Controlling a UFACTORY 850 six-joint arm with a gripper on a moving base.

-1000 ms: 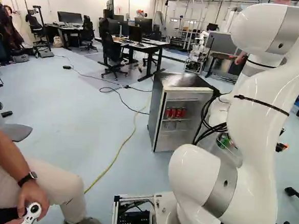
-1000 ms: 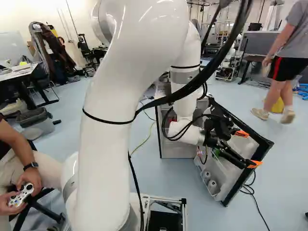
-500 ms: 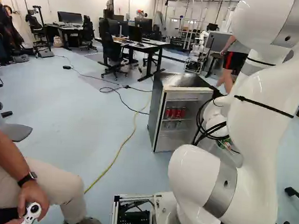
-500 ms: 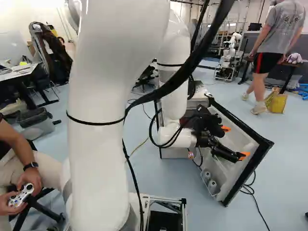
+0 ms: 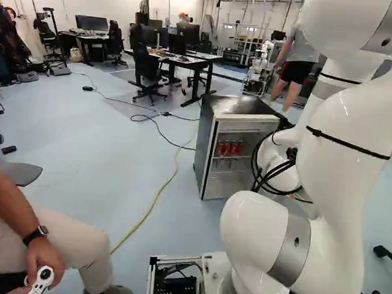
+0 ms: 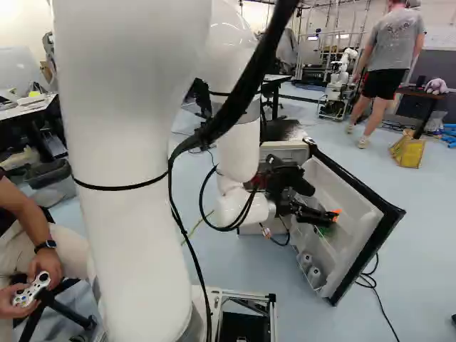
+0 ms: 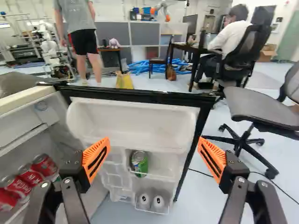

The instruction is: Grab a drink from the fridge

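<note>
Door: the fridge door [image 7: 140, 96] stands swung out toward one o'clock of the arm [image 5: 337, 147], its racks turned to the pincer; this part of the job is done.
Fridge: the fridge [image 5: 204, 147] is near twelve o'clock of the arm, its inside in reach.
Pincer: the pincer [image 7: 154, 140] is spread wide, orange pads well apart, nothing pinched.
Green can: taking the pincer's reach as twelve o'clock, the green can [image 7: 139, 162] sits close to twelve, beyond the fingertips and roughly on line between them, in a door rack; it looks upright. The task names no one drink, but this seems the likeliest pick.
Pale cans: two pale cans [image 7: 152, 201], as they look, are in the rack under it, between five and six o'clock of the green can.
Red cans: a row of red cans [image 7: 29, 177] lies off toward ten o'clock of the pincer, on a fridge shelf.
Progress: fridge open, drinks exposed, no drink taken; I'd call it the approach stage.
Left to do: line up, go in, close on a can, draw it clear of the rack.
Watch: a finger could catch the rack's front edge or push the can over.
</note>
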